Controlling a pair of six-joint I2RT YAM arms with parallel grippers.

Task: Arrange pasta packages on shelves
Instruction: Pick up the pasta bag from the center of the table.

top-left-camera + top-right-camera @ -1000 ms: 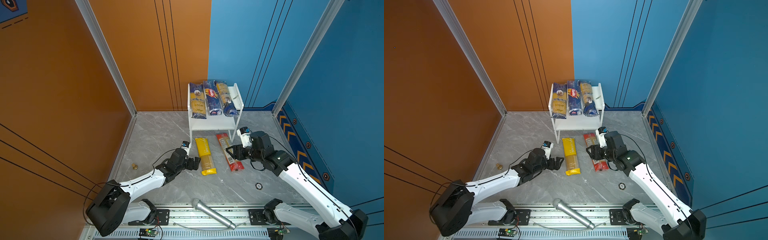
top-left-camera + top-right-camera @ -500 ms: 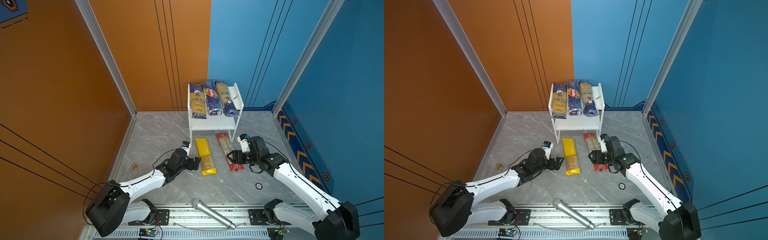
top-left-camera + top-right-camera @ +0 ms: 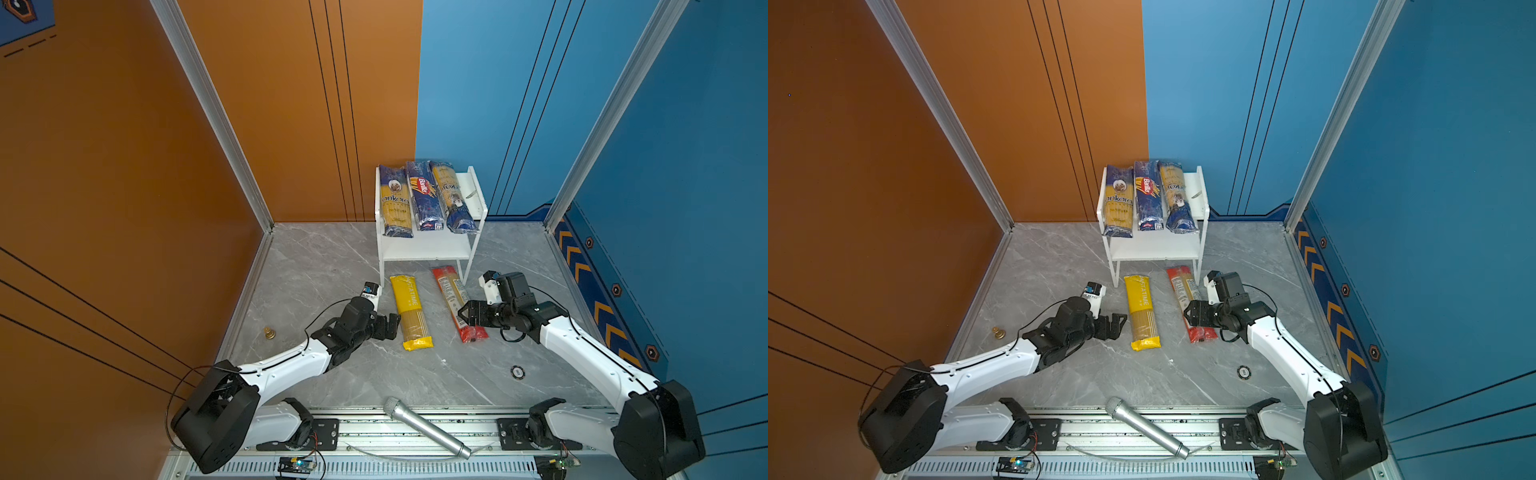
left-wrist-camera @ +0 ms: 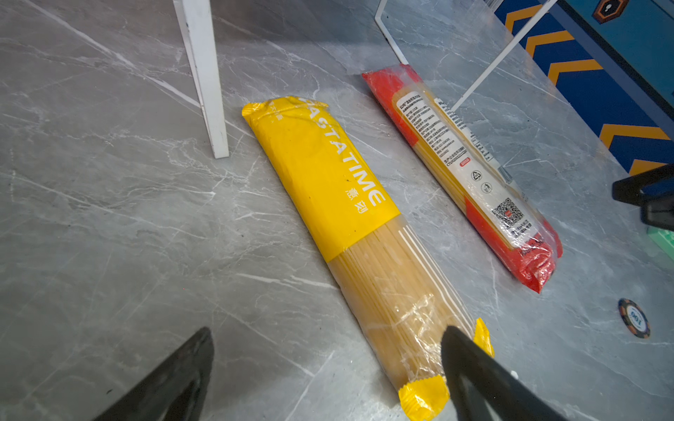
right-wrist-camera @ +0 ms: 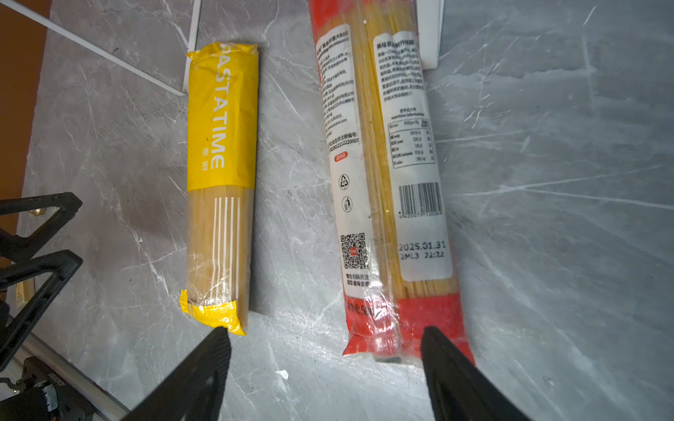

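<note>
The white shelves (image 3: 428, 249) stand at the back, with three pasta packages side by side on the top board: a blue-and-yellow one (image 3: 397, 203), a dark blue Barilla (image 3: 424, 195) and another blue-and-yellow one (image 3: 453, 199). A yellow package (image 3: 409, 309) and a red-and-clear package (image 3: 455, 301) lie on the floor in front. My left gripper (image 3: 392, 327) is open, low beside the yellow package (image 4: 328, 175), near its front end. My right gripper (image 3: 464, 316) is open over the front end of the red-and-clear package (image 5: 386, 182), holding nothing.
A silver microphone (image 3: 426, 426) lies across the front rail. A round chip (image 3: 516, 372) sits on the floor right of centre and a small brass piece (image 3: 269, 333) by the left wall. The rack's thin legs (image 4: 204, 80) stand close behind both floor packages.
My right gripper has dropped and pulled back toward the front end of the red-and-clear package, and its jaws have spread wider. The left arm has not moved.
</note>
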